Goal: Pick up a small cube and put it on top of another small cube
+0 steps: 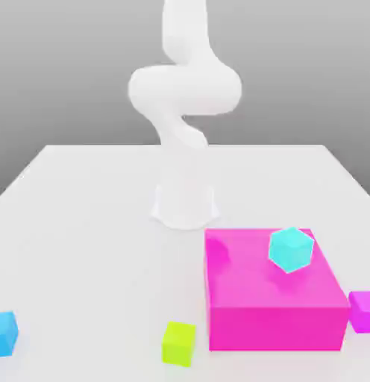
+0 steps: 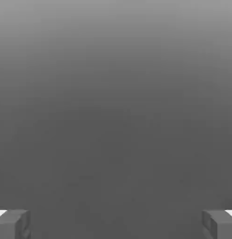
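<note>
The small cube (image 1: 363, 311), glossy magenta, sits on the white table at the exterior view's right edge, close beside the large magenta block (image 1: 274, 302). A tilted cyan small cube (image 1: 291, 248) rests on top of that block. A lime small cube (image 1: 178, 342) lies near the front, and a blue one (image 1: 4, 333) at the exterior view's left edge. In the hand view my gripper (image 2: 116, 224) is open, its grey fingertips (image 2: 12, 224) far apart with nothing between them, facing plain grey background.
The white arm (image 1: 184, 89) rises from its base (image 1: 185, 205) at the table's middle and curls upward out of the picture. The white table (image 1: 83, 224) stretches wide to the exterior view's left of the base.
</note>
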`<state>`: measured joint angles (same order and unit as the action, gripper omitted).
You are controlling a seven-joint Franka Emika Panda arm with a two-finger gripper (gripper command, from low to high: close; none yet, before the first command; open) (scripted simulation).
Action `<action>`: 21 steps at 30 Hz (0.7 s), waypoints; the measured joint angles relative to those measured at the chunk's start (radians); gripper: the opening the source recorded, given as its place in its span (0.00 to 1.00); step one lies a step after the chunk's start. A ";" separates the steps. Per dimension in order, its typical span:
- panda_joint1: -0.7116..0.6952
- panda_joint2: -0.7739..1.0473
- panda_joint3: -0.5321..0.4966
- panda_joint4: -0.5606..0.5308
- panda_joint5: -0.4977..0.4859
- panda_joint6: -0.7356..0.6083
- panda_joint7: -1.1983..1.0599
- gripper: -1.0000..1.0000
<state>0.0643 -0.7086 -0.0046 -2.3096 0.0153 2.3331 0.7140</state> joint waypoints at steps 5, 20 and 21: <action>0.120 0.188 0.004 -0.020 0.036 0.067 -0.179 0.50; 0.404 0.731 0.122 -0.077 0.039 0.266 -0.628 0.50; 0.417 0.767 0.127 -0.081 0.025 0.279 -0.648 0.50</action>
<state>0.4812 0.0589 0.1223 -2.3907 0.0404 2.6122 0.0655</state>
